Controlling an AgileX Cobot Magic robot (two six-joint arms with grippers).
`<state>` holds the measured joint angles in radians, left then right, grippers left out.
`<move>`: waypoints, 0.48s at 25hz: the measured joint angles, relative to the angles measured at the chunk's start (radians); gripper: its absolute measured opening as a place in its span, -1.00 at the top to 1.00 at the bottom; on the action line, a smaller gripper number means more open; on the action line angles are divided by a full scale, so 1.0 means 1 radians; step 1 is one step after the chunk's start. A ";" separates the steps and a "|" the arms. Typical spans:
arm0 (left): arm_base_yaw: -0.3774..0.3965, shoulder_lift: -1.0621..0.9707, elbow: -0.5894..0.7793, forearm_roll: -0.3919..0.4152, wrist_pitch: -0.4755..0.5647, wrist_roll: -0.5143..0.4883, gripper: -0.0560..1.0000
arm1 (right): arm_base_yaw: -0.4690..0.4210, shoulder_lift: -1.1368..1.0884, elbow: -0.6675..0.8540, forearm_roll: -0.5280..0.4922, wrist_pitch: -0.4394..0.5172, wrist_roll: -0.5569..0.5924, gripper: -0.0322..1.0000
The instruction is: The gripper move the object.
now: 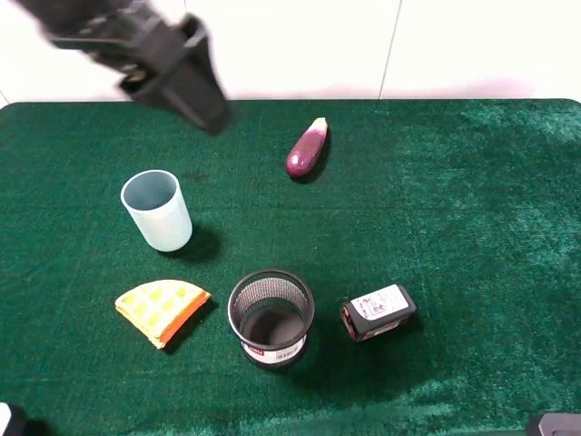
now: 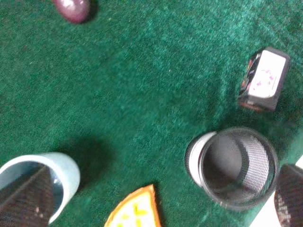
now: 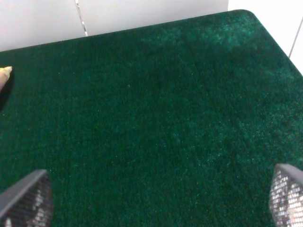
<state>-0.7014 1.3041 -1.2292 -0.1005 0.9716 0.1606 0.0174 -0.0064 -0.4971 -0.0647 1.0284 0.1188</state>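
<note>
The object, a small black box (image 1: 379,312) with a white top label and a red-marked end, lies on the green cloth right of the mesh pen holder. It also shows in the left wrist view (image 2: 263,79). My left gripper (image 1: 186,80) hangs blurred high over the table's far left, well away from the box. In the left wrist view it (image 2: 158,196) is open and empty, its fingers (image 2: 26,198) wide apart. My right gripper (image 3: 156,198) is open and empty over bare cloth at the right. The box is out of the right wrist view.
A light blue cup (image 1: 157,211) stands at the left. An orange waffle wedge (image 1: 162,309) lies in front of it. The black mesh pen holder (image 1: 270,318) stands left of the box. A purple eggplant (image 1: 308,148) lies at the back middle. A white wall (image 1: 363,45) runs behind the table.
</note>
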 joint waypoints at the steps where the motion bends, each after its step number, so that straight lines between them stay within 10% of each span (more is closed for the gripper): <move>1: 0.009 -0.032 0.021 0.000 0.000 0.004 -0.89 | 0.000 0.000 0.000 0.000 0.000 0.000 -0.41; 12: 0.106 -0.432 0.277 0.000 -0.002 0.007 -0.89 | 0.000 0.000 0.000 0.001 0.000 0.000 -0.41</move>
<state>-0.5957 0.8720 -0.9521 -0.1005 0.9696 0.1678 0.0174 -0.0064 -0.4971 -0.0637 1.0284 0.1188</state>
